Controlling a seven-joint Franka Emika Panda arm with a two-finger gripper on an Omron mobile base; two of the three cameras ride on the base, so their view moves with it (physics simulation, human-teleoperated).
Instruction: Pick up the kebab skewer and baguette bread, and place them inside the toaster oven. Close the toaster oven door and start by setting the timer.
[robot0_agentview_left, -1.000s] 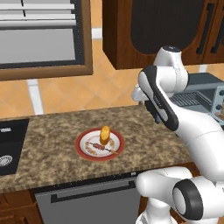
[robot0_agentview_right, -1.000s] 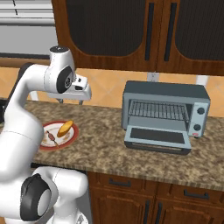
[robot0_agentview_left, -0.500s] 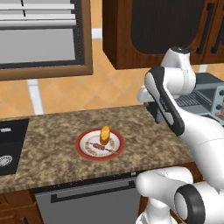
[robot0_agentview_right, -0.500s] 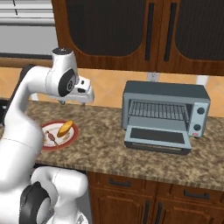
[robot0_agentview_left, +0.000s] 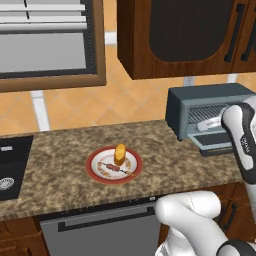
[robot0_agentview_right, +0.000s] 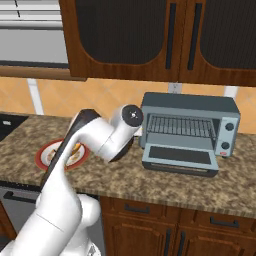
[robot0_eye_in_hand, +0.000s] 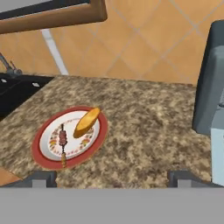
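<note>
The kebab skewer (robot0_eye_in_hand: 63, 144) and the golden baguette bread (robot0_eye_in_hand: 86, 122) lie side by side on a red-rimmed plate (robot0_eye_in_hand: 43, 164) on the granite counter. My gripper (robot0_eye_in_hand: 113, 178) hangs open and empty, above the counter and to the right of the plate, its two dark fingertips (robot0_eye_in_hand: 41, 178) wide apart. In the left base view the baguette bread (robot0_agentview_left: 120, 154) sits behind the kebab skewer (robot0_agentview_left: 114, 168). The toaster oven (robot0_agentview_right: 187, 127) stands at the right with its door (robot0_agentview_right: 180, 159) folded down and the wire rack showing. My arm (robot0_agentview_right: 95, 142) partly covers the plate (robot0_agentview_right: 44, 156).
A black sink (robot0_agentview_left: 10, 165) is set into the counter's left end. A wood-framed window (robot0_agentview_left: 50, 40) and dark wall cabinets (robot0_agentview_right: 150, 35) hang above the counter. A dishwasher front (robot0_agentview_left: 100, 232) sits below the counter edge. Bare granite (robot0_eye_in_hand: 148, 127) lies between plate and oven.
The arm has swung down from high over the counter and now sits lower, between the plate and the toaster oven. The plate, the food and the oven have not moved.
</note>
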